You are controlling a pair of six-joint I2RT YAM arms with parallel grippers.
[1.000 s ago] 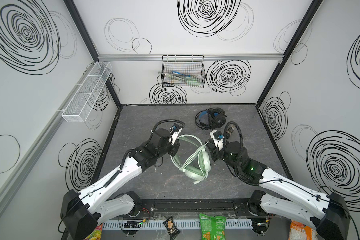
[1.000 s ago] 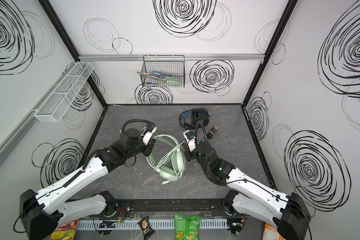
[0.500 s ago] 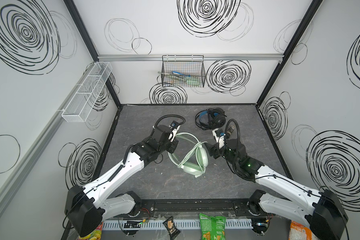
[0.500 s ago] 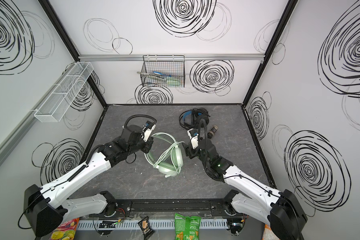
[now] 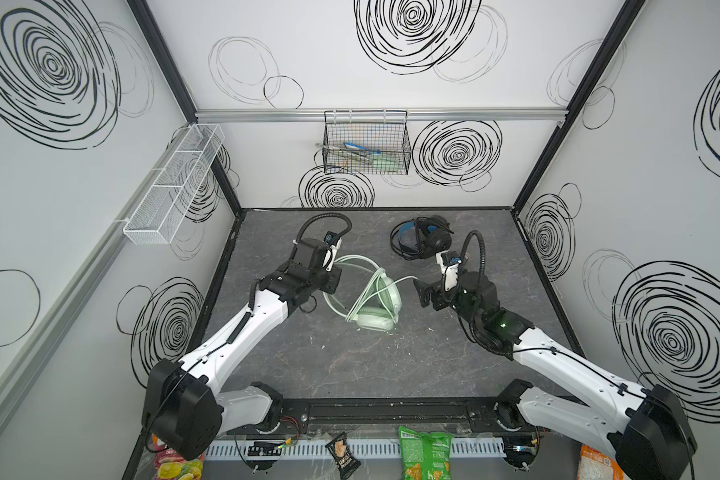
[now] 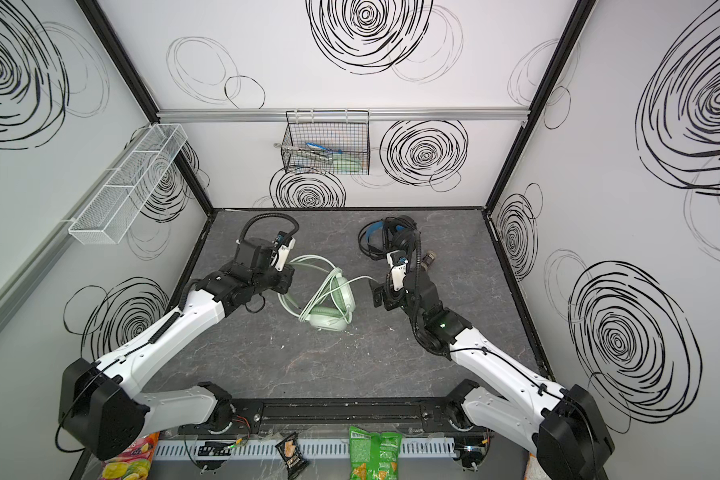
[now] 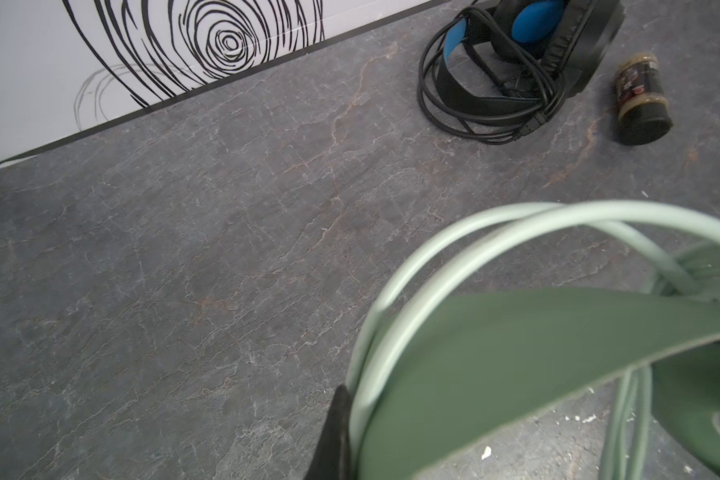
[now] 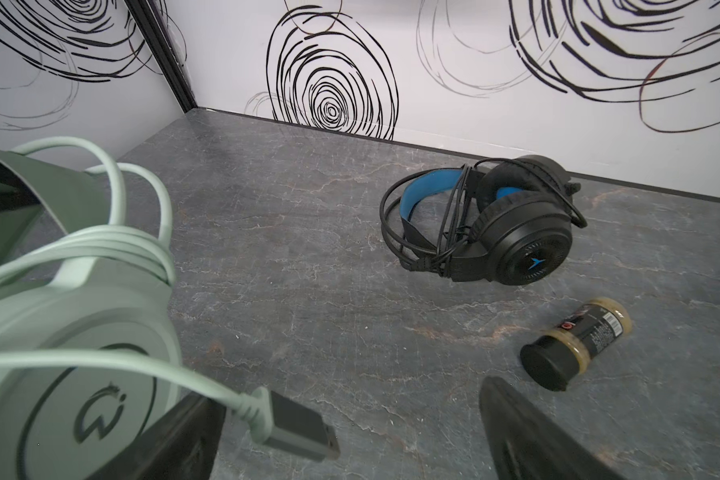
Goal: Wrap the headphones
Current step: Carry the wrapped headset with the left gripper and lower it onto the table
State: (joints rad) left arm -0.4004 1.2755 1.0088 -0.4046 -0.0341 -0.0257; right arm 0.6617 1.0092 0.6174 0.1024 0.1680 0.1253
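Observation:
The mint-green headphones (image 5: 375,307) hang in the air over mid-table in both top views, with their pale cable looped round the ear cups (image 6: 329,318). My left gripper (image 5: 334,283) is shut on the green headband (image 7: 516,353); only one dark finger (image 7: 335,436) shows beside the band. My right gripper (image 8: 350,415) is open just right of the headset, and the cable's plug (image 8: 296,428) hangs loose between its fingers. The black and blue headphones (image 5: 422,241) lie at the back with their black cable wound round them (image 8: 495,224).
A small spice bottle (image 8: 574,345) lies on its side near the black headset, close to my right gripper. A wire basket (image 5: 366,145) hangs on the back wall and a white mesh shelf (image 5: 171,187) on the left wall. Snack packets (image 5: 422,453) lie past the front rail.
My right gripper has opened and let go of the cable's plug. My left gripper, still shut on the headband, has carried the mint headset a little toward the back.

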